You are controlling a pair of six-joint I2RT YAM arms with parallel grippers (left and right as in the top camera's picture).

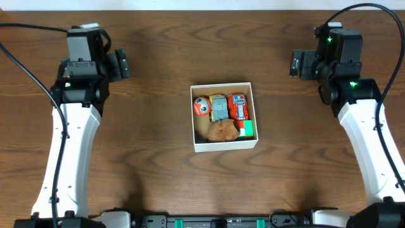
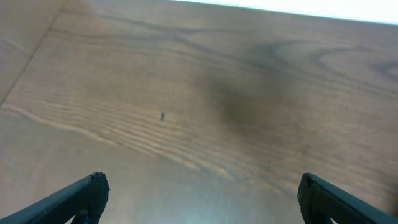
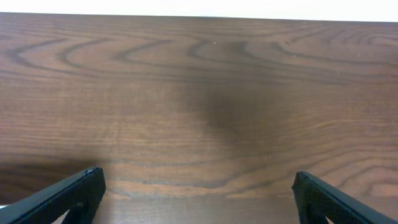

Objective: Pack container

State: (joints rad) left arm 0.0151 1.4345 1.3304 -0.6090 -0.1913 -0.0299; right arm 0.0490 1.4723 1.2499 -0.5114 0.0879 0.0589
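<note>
Brown wood-grain table (image 1: 158, 183), central container (image 1: 223, 146)

A dark wood-grain counter (image 1: 152, 38) fills the overhead view. Near its middle lies a grey-and-yellow toy car (image 1: 218, 107). A round orange-and-white toy (image 1: 201, 106) sits against that car's left side, and an orange toy car (image 1: 238, 106) lies just beside it on the right. A brown lumpy piece (image 1: 221, 130) sits just nearer than the grey-and-yellow car, and a green block (image 1: 249, 130) lies nearer and to its right. The left wrist view shows a small dark speck (image 2: 162, 116) on the counter.
</note>
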